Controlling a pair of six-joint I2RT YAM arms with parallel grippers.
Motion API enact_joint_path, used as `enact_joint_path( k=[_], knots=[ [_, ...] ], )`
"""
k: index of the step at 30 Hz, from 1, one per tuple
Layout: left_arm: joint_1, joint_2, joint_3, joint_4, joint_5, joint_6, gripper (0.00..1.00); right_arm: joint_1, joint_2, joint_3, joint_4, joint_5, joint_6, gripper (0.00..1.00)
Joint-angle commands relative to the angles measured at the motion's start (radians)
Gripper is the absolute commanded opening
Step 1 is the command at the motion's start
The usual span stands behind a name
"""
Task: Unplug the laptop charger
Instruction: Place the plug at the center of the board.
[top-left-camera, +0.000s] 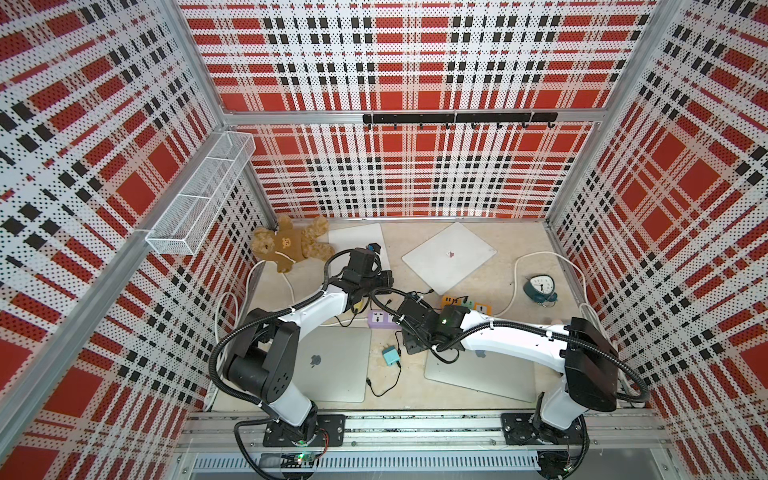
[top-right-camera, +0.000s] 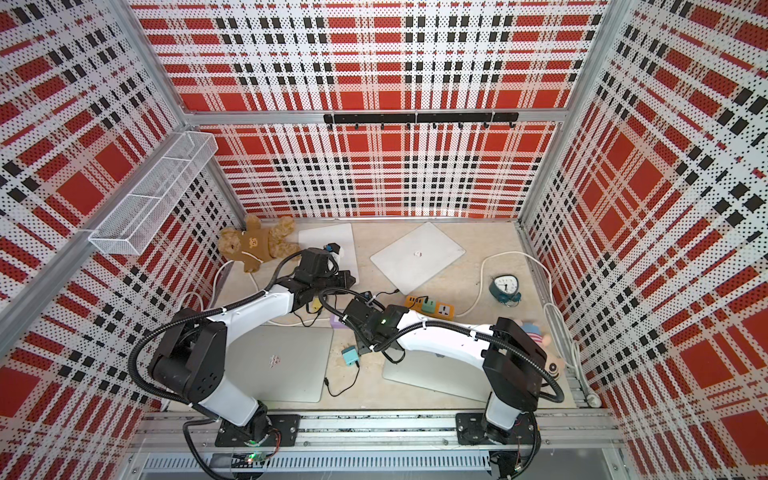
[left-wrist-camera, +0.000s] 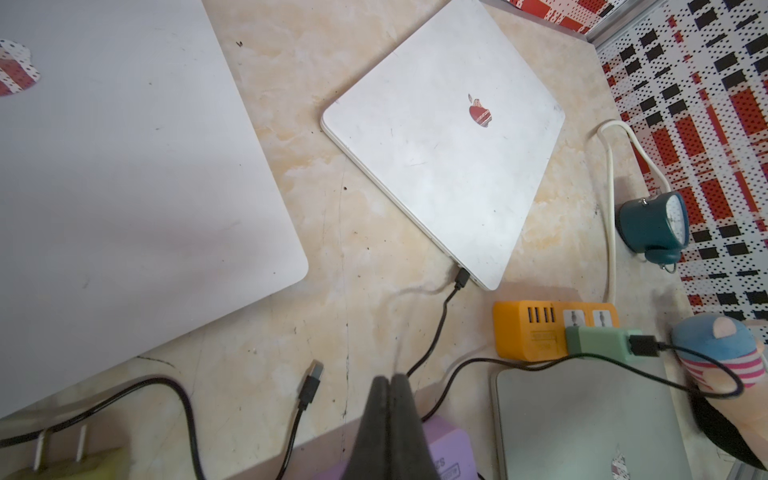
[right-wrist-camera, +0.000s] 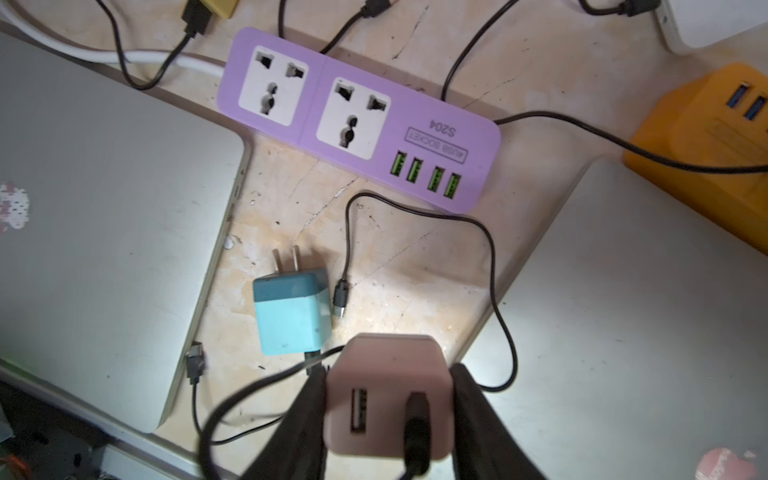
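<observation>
My right gripper (right-wrist-camera: 388, 374) is shut on a pink charger block (right-wrist-camera: 388, 399) with a black cable in one of its USB ports. It hangs above the table just short of a blue charger (right-wrist-camera: 291, 316) that lies loose with its prongs bare. Both sockets of the purple power strip (right-wrist-camera: 357, 120) are empty. My left gripper (left-wrist-camera: 390, 380) is shut on nothing, above that strip's end. A black cable plug (left-wrist-camera: 461, 284) sits in the edge of the white laptop (left-wrist-camera: 449, 141). A green charger (left-wrist-camera: 598, 340) is plugged into the orange power strip (left-wrist-camera: 528, 332).
Two grey laptops (top-left-camera: 336, 365) (top-left-camera: 490, 374) lie at the front, and another white one (top-left-camera: 361, 237) at the back. A teddy bear (top-left-camera: 291, 245) lies back left, a teal clock (top-left-camera: 540, 286) at right. A yellow charger (left-wrist-camera: 75, 461) and a loose cable end (left-wrist-camera: 311, 380) lie by the left gripper.
</observation>
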Motion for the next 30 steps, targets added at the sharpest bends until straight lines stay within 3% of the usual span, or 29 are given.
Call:
enact_joint_path(
  k=[1, 15, 21, 30],
  knots=[
    [0.005, -0.007, -0.004, 0.007, 0.018, 0.013, 0.0, 0.007, 0.017, 0.029, -0.101, 0.022, 0.019, 0.2],
    [0.005, -0.006, -0.014, 0.007, 0.011, 0.016, 0.0, 0.013, 0.02, 0.069, -0.359, 0.001, 0.068, 0.21],
    [0.005, -0.008, -0.017, 0.004, 0.012, 0.017, 0.0, 0.013, -0.043, -0.042, -0.204, -0.159, 0.107, 0.21],
    [0.007, -0.018, -0.022, -0.007, 0.013, 0.023, 0.0, 0.013, -0.034, -0.096, -0.015, -0.305, 0.129, 0.2]
  ],
)
